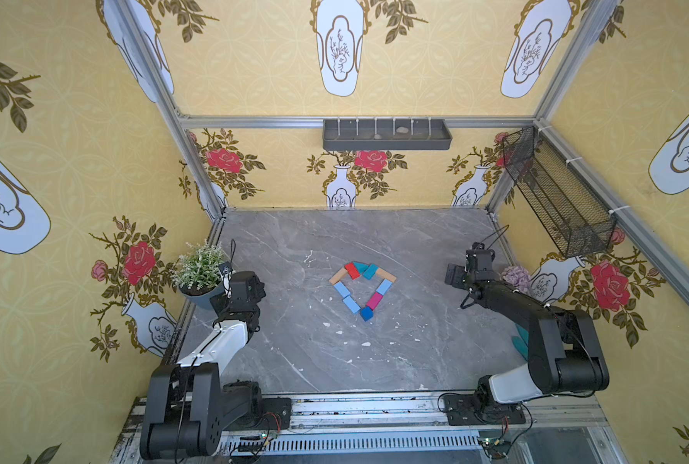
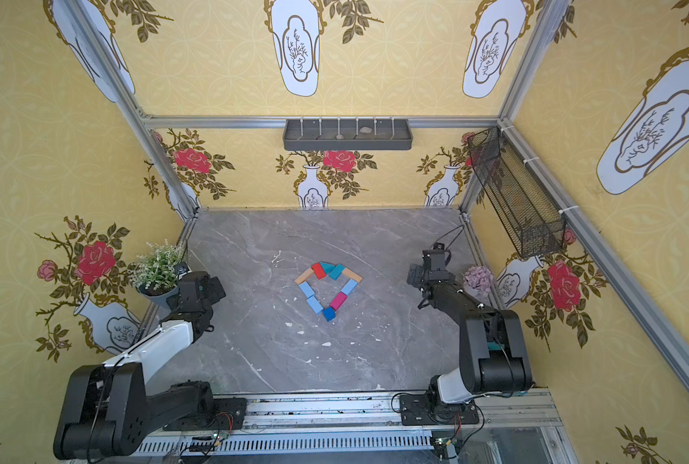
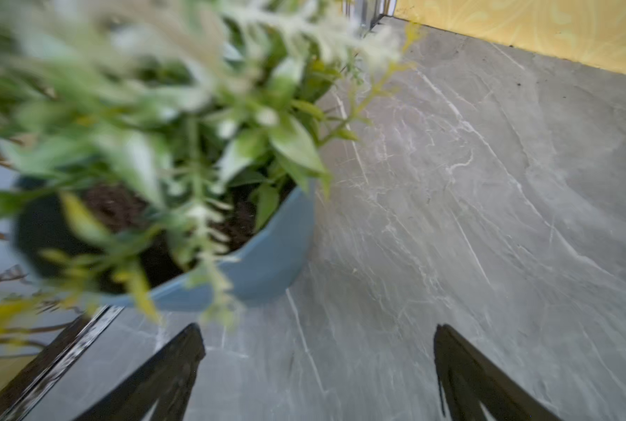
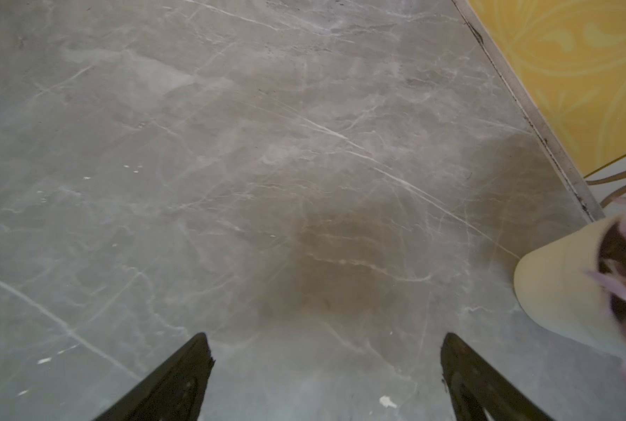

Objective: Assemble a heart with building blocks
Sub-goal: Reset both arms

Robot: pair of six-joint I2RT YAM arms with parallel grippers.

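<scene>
Near the middle of the desk (image 1: 415, 353) you see the heart (image 1: 383, 287). It is a hollow, angular outline of flat blocks lying end to end, and its point is toward the arm bases. You can count ten pieces: one red block (image 1: 352, 270), two teal blocks (image 1: 371, 271), two tan blocks (image 1: 338, 276), three light blue blocks (image 1: 351, 304), one magenta block (image 1: 374, 299) and one dark-blue cube (image 1: 366, 313) at the point. Your left tool (image 3: 317, 339) and right tool (image 4: 324, 342) are both released wide, grasping nothing, well apart from the heart.
</scene>
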